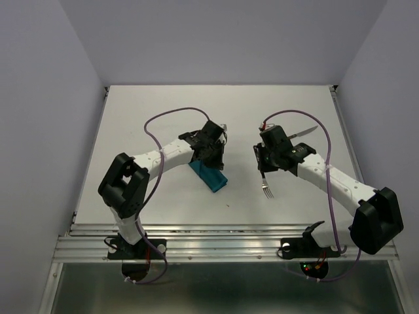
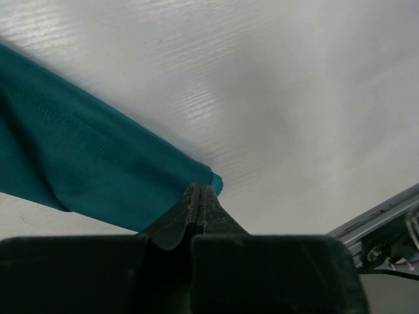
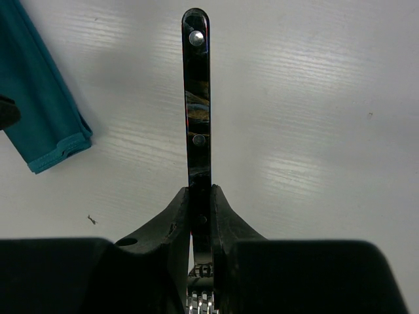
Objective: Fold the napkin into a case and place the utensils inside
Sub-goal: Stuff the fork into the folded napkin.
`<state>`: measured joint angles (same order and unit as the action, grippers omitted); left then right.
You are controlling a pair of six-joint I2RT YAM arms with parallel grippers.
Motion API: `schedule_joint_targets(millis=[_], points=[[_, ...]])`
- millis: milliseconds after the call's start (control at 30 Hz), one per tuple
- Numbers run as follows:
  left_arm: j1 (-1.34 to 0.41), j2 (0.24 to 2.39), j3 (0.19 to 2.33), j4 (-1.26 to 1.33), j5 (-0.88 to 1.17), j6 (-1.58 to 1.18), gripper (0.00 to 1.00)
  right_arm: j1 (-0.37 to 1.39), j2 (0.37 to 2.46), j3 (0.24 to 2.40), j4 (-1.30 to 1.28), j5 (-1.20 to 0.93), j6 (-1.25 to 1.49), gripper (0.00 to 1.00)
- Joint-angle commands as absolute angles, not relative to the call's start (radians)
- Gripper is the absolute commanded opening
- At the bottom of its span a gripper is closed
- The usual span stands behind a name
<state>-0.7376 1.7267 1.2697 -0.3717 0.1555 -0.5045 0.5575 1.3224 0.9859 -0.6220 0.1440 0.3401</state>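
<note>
The right tool (image 3: 200,191) is clamped on the fork (image 3: 197,98), to the right of the case (image 1: 211,176) on the worktop (image 1: 294,104); the left tool (image 2: 200,191) is closed and empty above the case. The fork seems stiff and slippery, better held mid-handle.

You had the napkin (image 1: 211,175) folded into a narrow teal strip. It slanted from the centre of the top view toward the lower right, with your left gripper (image 2: 200,190) closed and empty above it. Your fork (image 1: 266,188) was to its right, tines toward the bottom edge, its glossy, dark-looking, studded handle clamped in your right gripper (image 3: 201,190). The knife (image 1: 302,133) sat upper right, silver blade pointing right.
</note>
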Motion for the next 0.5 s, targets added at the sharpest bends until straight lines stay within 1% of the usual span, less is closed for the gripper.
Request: schedule_joint_targets(millis=[0, 333, 467], points=[[-0.736, 1.776, 1.212, -0.348, 0.173, -0.503, 0.03, 0.561, 1.307, 1.005, -0.588, 0.181, 0.348, 0.01], [-0.736, 1.917, 1.209, -0.268, 0.221, -0.505, 0.01, 0.624, 1.282, 0.976, -0.568, 0.181, 0.282, 0.01], [-0.738, 1.879, 1.233, -0.308, 0.216, -0.486, 0.00, 0.670, 1.266, 0.968, -0.532, 0.186, 0.249, 0.01]])
